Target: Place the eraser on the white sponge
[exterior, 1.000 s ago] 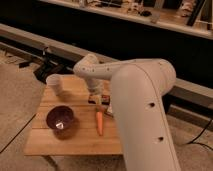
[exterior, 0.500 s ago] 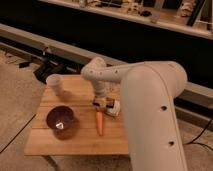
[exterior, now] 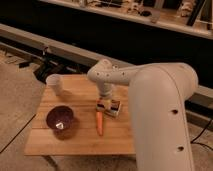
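Observation:
My gripper (exterior: 103, 105) hangs from the big white arm and is a little above the wooden table (exterior: 80, 145), right of centre. The white sponge (exterior: 116, 106) lies flat on the table, beneath the gripper. A small dark block that looks like the eraser (exterior: 113, 113) sits at the sponge's near edge, close under the gripper. I cannot tell whether the gripper holds it or whether it rests on the sponge.
An orange carrot (exterior: 99, 123) lies just in front of the gripper, pointing toward me. A dark purple bowl (exterior: 61, 120) sits front left. A pale cup (exterior: 55, 84) stands at the back left corner. A dark ledge runs behind the table.
The arm has swung right and down. The gripper has moved from above the carrot's far end to above the sponge.

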Tool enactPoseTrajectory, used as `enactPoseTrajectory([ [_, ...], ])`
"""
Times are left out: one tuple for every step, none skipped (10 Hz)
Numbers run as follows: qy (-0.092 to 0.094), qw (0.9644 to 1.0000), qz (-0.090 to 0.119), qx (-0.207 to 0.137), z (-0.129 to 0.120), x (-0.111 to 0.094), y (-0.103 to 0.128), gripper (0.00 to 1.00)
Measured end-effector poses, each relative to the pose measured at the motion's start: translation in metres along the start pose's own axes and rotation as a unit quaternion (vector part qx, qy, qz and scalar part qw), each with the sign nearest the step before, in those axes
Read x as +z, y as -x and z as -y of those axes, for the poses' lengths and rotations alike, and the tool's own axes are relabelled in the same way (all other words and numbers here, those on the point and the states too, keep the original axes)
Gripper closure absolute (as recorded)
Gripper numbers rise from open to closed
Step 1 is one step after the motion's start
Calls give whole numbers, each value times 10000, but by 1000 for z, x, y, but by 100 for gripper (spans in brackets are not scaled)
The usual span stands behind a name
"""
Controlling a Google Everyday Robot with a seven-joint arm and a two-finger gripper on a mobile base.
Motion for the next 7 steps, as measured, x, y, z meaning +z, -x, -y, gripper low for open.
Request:
enactPoseTrajectory([
  [21,10000,-32,31,-2,2,-6,100],
  [40,10000,-50,66,-3,4,-11,100],
  [42,9999,-58,102,-3,6,-15,100],
  [30,9999,-56,136,-2,7,-17,100],
  [4,9998,-53,187,0,8,-19,100],
  [-3,9997,-58,224,2,10,-21,100],
  [-27,9996,-58,274,5,12,-22,100],
])
